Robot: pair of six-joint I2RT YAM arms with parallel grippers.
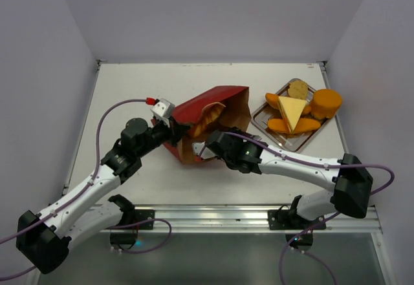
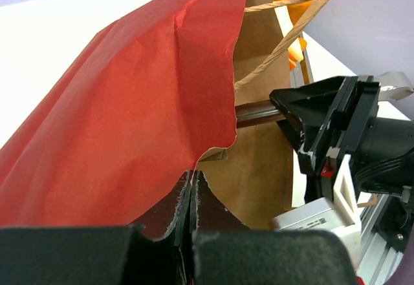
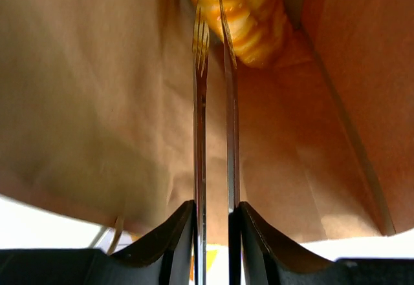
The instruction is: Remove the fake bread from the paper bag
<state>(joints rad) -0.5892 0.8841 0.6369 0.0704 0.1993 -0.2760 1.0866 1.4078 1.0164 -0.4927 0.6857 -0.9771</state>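
bag pinned at its rim, bread deep inside

the bag (image 1: 217,104) lies on its side near the middle of the desk (image 1: 129,84), red outside, brown within, its mouth turned toward my bases. my left fingers (image 2: 192,198) are pressed together on the bag's torn red edge, the paper caught between them. a tan handle (image 2: 284,39) loops across the opening just above.

my right fingers (image 3: 213,20) hold metal tongs that reach inside the mouth, two thin blades a narrow slit apart with nothing between them. their tips point at the bread (image 3: 255,20), a golden ridged piece lying far back in the bag against the brown wall. i can't tell whether the tips touch it. from above, the same bread (image 1: 208,118) shows through the opening.

to the right of the bag, near it but apart, sits a tray (image 1: 256,120) with several orange and yellow pieces on it, a pale wedge (image 1: 292,110) on top.
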